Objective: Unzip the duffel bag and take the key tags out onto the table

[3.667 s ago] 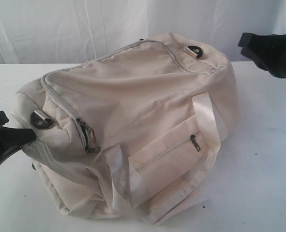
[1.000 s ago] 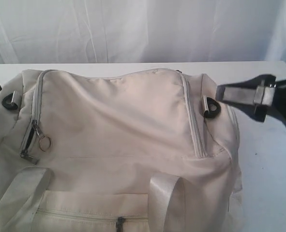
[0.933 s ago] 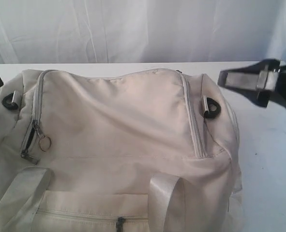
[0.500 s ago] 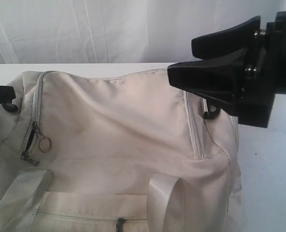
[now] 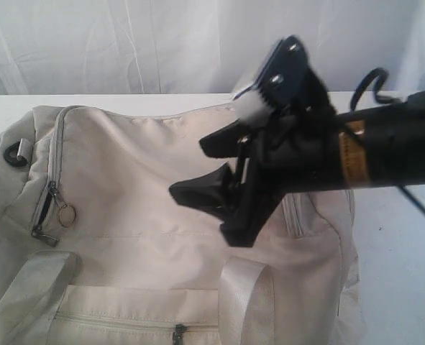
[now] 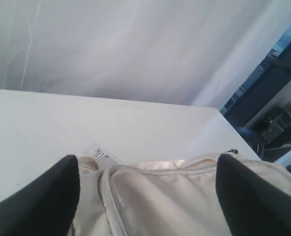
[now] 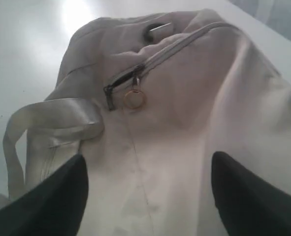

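Swinging in from the right edge over the last second, the right arm now stretches leftward across the large cream-white fabric duffel bag (image 5: 140, 180). Its black right gripper (image 5: 189, 169) tilts down just above the bag's top panel, jaws spread wide with nothing between them. The bag lies on the wide white table (image 5: 403, 280) with its grey zipper's metal ring pull (image 5: 66, 213) near the left end. The black left gripper (image 6: 150, 196) hangs raised over that end, jaws likewise spread and empty.
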You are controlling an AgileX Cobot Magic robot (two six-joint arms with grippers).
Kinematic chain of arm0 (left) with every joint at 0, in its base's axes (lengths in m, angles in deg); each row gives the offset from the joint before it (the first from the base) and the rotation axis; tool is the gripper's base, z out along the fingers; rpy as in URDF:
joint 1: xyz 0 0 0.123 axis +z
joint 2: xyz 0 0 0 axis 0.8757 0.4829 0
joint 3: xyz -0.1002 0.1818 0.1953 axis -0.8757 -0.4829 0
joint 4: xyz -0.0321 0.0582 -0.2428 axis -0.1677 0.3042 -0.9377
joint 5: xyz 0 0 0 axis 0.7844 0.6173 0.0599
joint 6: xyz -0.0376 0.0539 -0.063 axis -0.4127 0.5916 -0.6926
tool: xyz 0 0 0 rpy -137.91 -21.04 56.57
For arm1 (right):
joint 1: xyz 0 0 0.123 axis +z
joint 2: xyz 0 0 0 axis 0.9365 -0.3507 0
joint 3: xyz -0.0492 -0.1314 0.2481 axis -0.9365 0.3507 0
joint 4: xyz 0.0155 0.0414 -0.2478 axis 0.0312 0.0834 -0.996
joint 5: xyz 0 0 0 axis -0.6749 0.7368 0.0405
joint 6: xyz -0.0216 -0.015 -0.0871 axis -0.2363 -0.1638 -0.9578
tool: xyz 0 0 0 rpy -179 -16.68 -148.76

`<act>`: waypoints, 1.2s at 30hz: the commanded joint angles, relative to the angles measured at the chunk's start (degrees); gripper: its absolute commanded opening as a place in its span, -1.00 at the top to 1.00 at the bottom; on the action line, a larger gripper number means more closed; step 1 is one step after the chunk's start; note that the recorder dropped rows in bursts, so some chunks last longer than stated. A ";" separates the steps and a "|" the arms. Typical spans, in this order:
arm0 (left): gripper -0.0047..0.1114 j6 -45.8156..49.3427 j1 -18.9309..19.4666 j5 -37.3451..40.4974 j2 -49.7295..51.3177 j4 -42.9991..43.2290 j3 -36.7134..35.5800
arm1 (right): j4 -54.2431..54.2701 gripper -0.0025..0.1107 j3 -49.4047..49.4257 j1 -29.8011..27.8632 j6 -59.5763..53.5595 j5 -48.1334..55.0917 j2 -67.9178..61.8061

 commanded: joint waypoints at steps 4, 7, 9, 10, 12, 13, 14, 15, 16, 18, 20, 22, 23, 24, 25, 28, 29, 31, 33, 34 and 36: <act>0.01 0.48 -0.42 -0.38 -2.46 8.96 0.40 | 16.48 -0.20 -2.48 11.27 -18.52 4.41 -12.65; 0.27 1.41 -0.42 -0.38 -4.24 8.96 0.00 | 17.70 -0.20 -5.93 14.19 -20.12 6.03 -16.96; 0.30 2.19 -0.42 -0.38 -5.73 8.96 -0.26 | 21.38 -0.20 -8.62 15.28 -20.12 8.49 -19.40; 0.29 2.31 -0.42 -0.38 -6.17 8.96 -0.26 | 24.18 -0.20 -9.86 15.68 -20.12 10.43 -20.60; 0.22 3.10 -0.42 -0.38 -7.36 8.96 -0.26 | 28.94 -0.20 -12.09 15.68 -20.12 12.75 -22.78; 0.19 2.99 -0.42 -0.38 -7.57 8.96 -0.26 | 30.20 -0.20 -13.30 15.68 -20.12 12.76 -23.99; 0.16 2.48 -0.42 -0.38 -7.61 8.96 -0.36 | 30.34 -0.20 -14.24 15.68 -20.12 12.40 -24.92; 0.15 1.94 -0.42 -0.38 -7.61 8.96 -0.51 | 30.34 -0.20 -15.37 15.68 -20.12 11.57 -26.03; 0.15 1.86 -0.42 -0.38 -7.61 8.96 -1.15 | 30.34 -0.20 -16.42 15.68 -20.12 10.19 -27.17; 0.15 2.05 -0.42 -0.38 -7.61 8.96 -3.07 | 30.34 -0.20 -18.25 15.80 -20.12 8.60 -29.58; 0.14 3.60 -0.42 -0.38 -7.61 8.96 -5.47 | 30.34 -0.20 -19.75 15.80 -20.12 8.50 -31.74; 0.08 5.38 -0.42 -0.38 -7.61 8.96 -7.43 | 30.34 -0.20 -20.14 15.80 -20.00 8.50 -32.86; 0.01 6.03 -0.42 -0.38 -7.61 8.96 -8.69 | 30.34 -0.20 -20.14 15.80 -20.00 8.50 -32.97; -0.05 6.68 -0.42 -0.18 -7.61 8.96 -9.32 | 30.19 -0.20 -20.14 15.80 -20.00 8.64 -32.97; -0.11 6.95 -0.42 0.19 -7.90 8.96 -9.89 | 30.09 -0.20 -20.14 15.80 -20.00 8.38 -32.97; -0.25 6.84 -0.42 1.71 -9.36 8.96 -10.20 | 30.09 -0.20 -20.14 15.80 -20.00 8.69 -32.97; -0.24 6.84 -0.42 1.71 -9.96 8.96 -10.20 | 30.09 -0.20 -20.14 15.80 -20.00 9.10 -32.97; -0.23 6.37 -0.42 1.61 -11.18 8.96 -10.10 | 29.85 -0.20 -20.14 15.80 -20.00 10.39 -32.97; -0.20 6.34 -0.42 1.09 -13.23 8.96 -9.29 | 29.85 -0.20 -20.14 15.80 -20.00 11.42 -32.97; -0.19 6.34 -0.42 0.93 -14.38 8.96 -8.57 | 29.85 -0.20 -20.14 15.80 -20.00 11.69 -32.97; -0.18 5.19 -0.42 0.93 -16.73 8.96 -6.63 | 29.85 -0.20 -20.14 15.80 -20.00 12.63 -32.97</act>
